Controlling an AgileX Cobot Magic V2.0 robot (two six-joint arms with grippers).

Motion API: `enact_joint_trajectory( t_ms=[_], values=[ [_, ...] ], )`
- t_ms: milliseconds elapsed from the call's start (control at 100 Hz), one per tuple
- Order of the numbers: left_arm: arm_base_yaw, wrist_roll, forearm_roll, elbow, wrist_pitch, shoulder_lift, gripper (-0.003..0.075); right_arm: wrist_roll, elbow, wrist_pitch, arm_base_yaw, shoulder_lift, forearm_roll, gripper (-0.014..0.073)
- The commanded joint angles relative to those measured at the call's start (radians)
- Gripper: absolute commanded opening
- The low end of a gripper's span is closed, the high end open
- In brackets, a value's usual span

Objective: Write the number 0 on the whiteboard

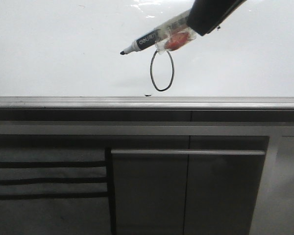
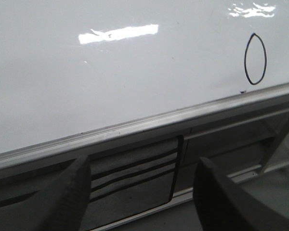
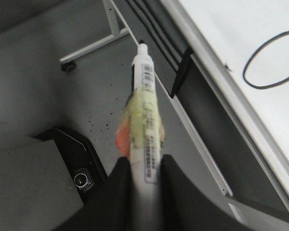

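Gripping a marker (image 1: pixel 152 40), the right pincer (image 3: pixel 143 168) has its fingers pinched tight on the barrel, black tip pointing out away from them (there's some orange and clear tape-looking stuff wrapped around the barrel just ahead of the fingers). The number 0 (image 1: pixel 162 71) sits on the whiteboard (image 1: pixel 54 58) just below that pincer, close to the board's grey lower rim, with a tiny black speck (image 1: pixel 148 94) beside it. The left pincer (image 2: pixel 142 197) hangs wide apart holding nothing, well off to the side of the 0. No containers anywhere.
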Motion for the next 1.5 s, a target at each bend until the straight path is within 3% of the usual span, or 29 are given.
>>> enact_joint_trajectory(
  t_ms=[0, 310, 580, 1010, 1490],
  values=[
    [-0.04, 0.078, -0.041, -0.028, -0.055, 0.009, 0.0421, -0.071, 0.029, -0.031, 0.014, -0.089, 0.018, 0.0036],
    [-0.322, 0.227, -0.069, -0.135, 0.092, 0.172, 0.0421, -0.28, 0.052, 0.245, 0.014, -0.174, 0.018, 0.0036],
    [-0.557, 0.314, -0.068, -0.3, 0.116, 0.414, 0.0421, -0.381, 0.052, 0.175, 0.014, -0.174, 0.018, 0.0036],
    [-0.572, 0.442, -0.064, -0.533, 0.126, 0.625, 0.0421, -0.467, 0.052, -0.001, 0.014, -0.174, 0.019, 0.0036],
    [-0.572, 0.496, -0.064, -0.565, 0.085, 0.698, 0.0391, -0.469, 0.052, -0.019, 0.014, -0.174, 0.019, 0.0036]
  ],
)
